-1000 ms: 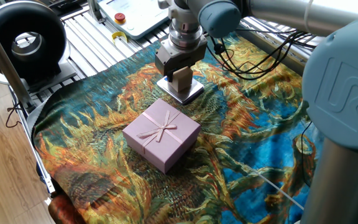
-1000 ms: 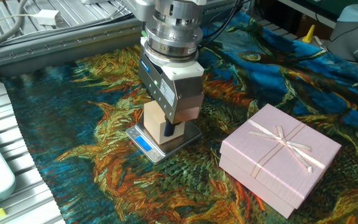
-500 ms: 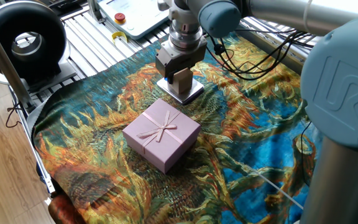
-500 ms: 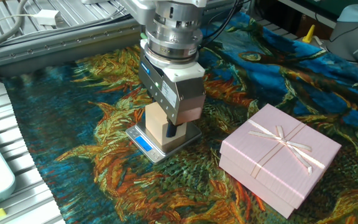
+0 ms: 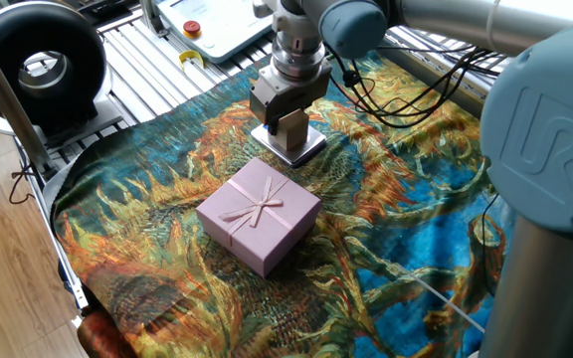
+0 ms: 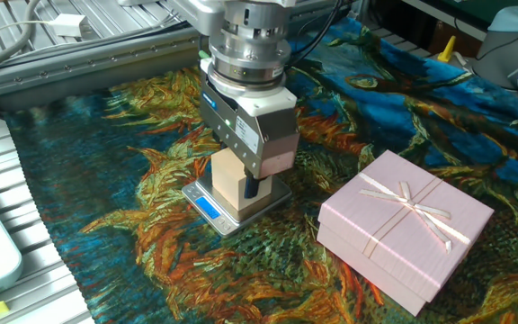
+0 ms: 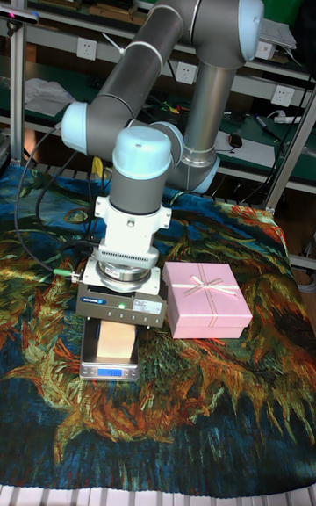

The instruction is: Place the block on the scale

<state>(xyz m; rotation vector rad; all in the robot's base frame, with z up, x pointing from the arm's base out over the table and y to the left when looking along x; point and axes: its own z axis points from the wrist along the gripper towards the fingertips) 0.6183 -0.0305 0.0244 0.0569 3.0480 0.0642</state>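
The tan block (image 6: 230, 182) stands upright on the scale (image 6: 227, 220), a thin silver slab with a blue display at its near corner. My gripper (image 6: 239, 184) hangs straight above the block, and its dark fingers (image 6: 252, 187) reach down beside the block's upper half. The jaws look closed on the block, with the block resting on the slab. In the tall fixed view the block (image 7: 116, 341) sits centred on the scale (image 7: 110, 372) below the gripper (image 7: 118, 330). From the opposite side, the gripper (image 5: 290, 124) hides only part of the block (image 5: 293, 131) on the scale (image 5: 304, 149).
A pink-lilac gift box (image 6: 406, 229) with a bow sits on the patterned cloth (image 6: 106, 198) just right of the scale, also seen as the box (image 5: 259, 214) in front of it. A slatted metal table edge (image 6: 7, 180) borders the cloth. A black round device (image 5: 38, 65) stands at the far corner.
The gripper has kept its height while the block stayed down on the scale, so about as much of the block shows below the gripper body.
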